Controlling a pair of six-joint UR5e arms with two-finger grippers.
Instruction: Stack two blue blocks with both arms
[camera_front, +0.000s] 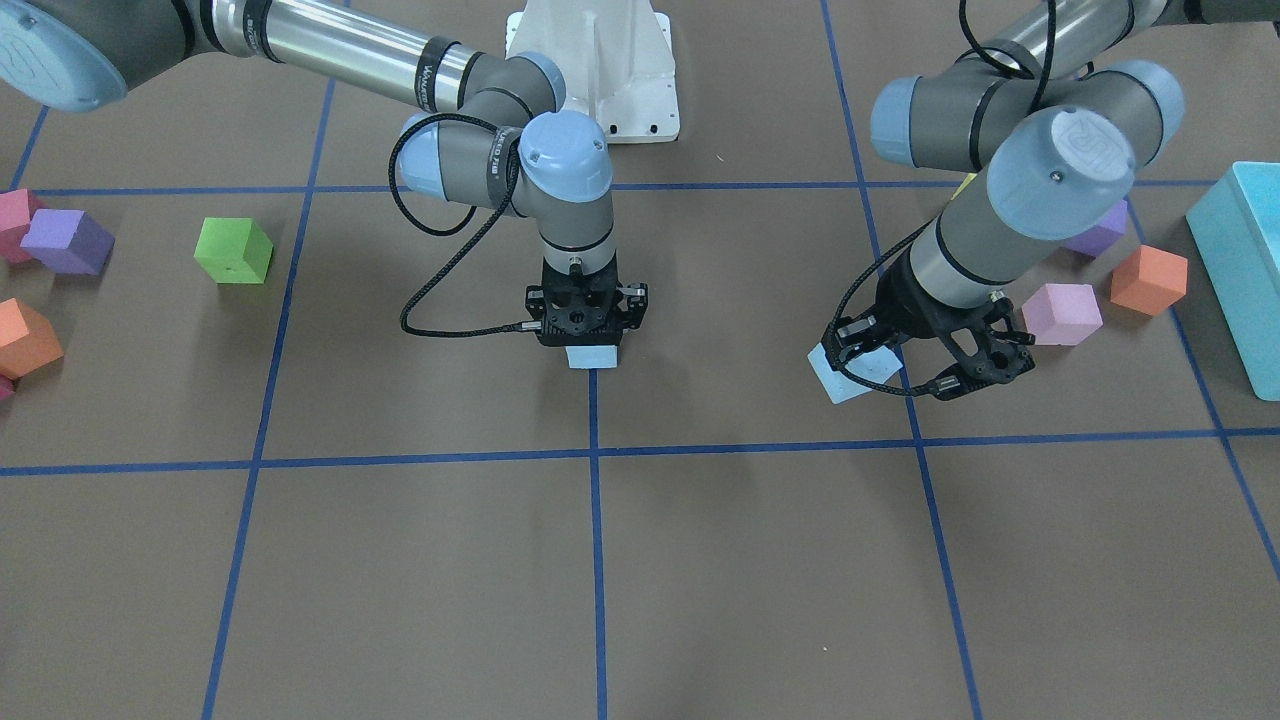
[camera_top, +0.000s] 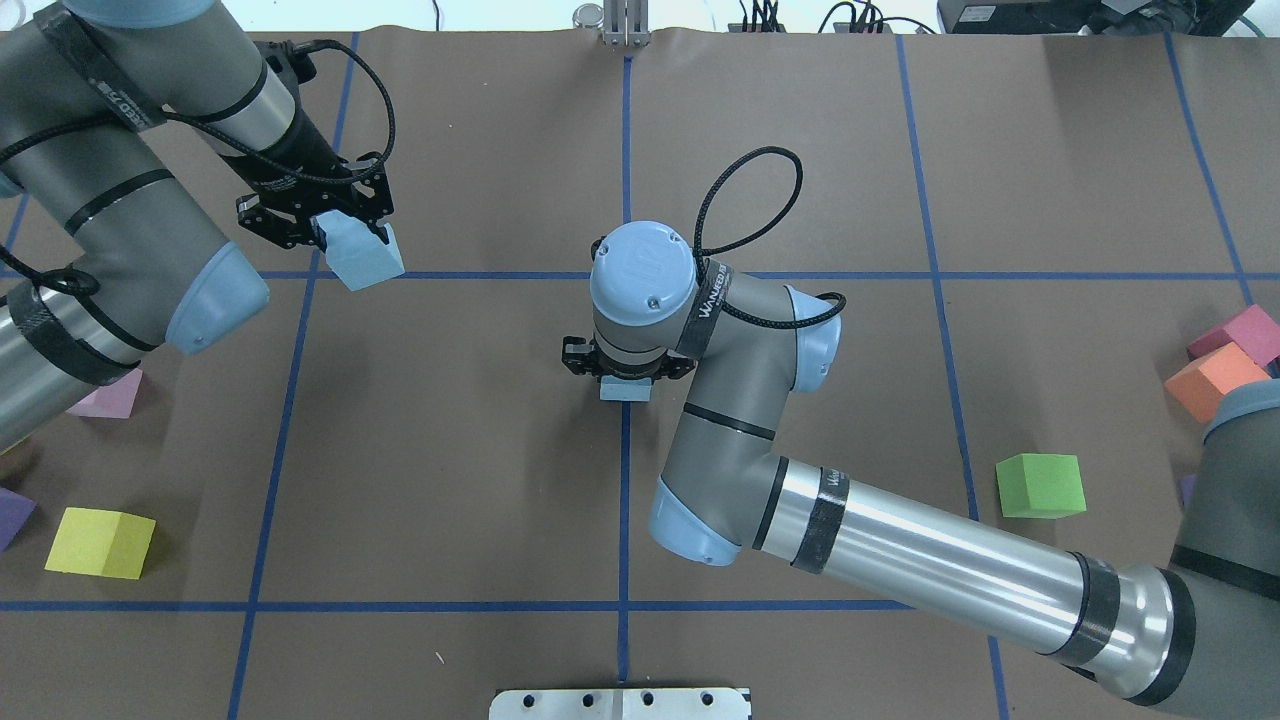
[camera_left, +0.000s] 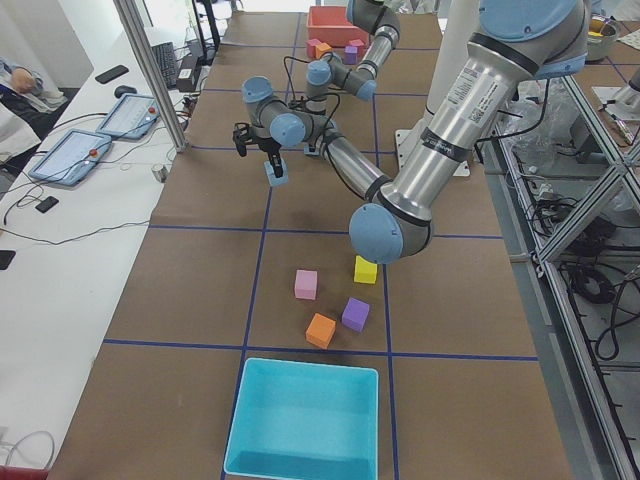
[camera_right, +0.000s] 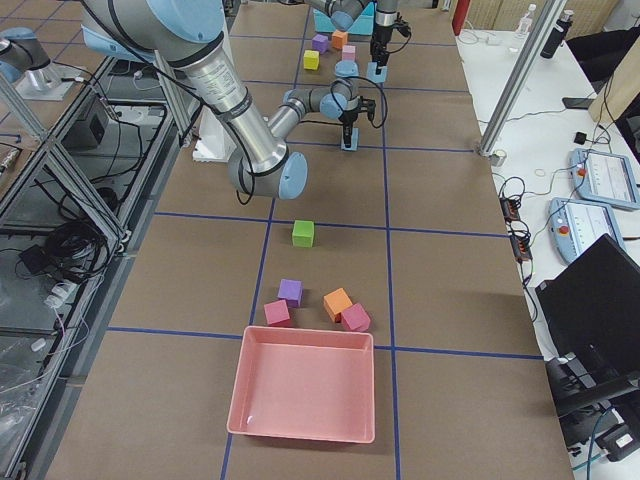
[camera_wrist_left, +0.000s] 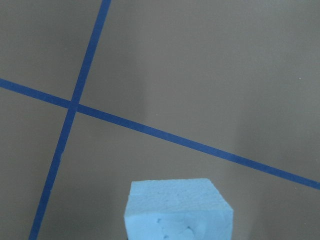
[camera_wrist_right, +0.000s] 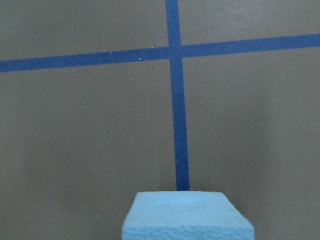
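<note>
My left gripper (camera_top: 352, 240) is shut on one pale blue block (camera_top: 365, 258) and holds it tilted above the table, near a tape crossing at the far left. It also shows in the front-facing view (camera_front: 852, 375) and fills the bottom of the left wrist view (camera_wrist_left: 177, 210). My right gripper (camera_top: 625, 378) points straight down at the table's middle, shut on the second blue block (camera_top: 625, 389), low over the centre tape line. That block also shows in the front-facing view (camera_front: 592, 357) and the right wrist view (camera_wrist_right: 186, 215). I cannot tell if it touches the table.
A green cube (camera_top: 1040, 485), an orange cube (camera_top: 1210, 380) and a magenta cube (camera_top: 1240, 335) lie on my right. A yellow cube (camera_top: 100, 542) and a pink cube (camera_top: 108, 395) lie on my left. A turquoise box (camera_front: 1240, 270) and a pink tray (camera_right: 305, 395) stand at the table's ends.
</note>
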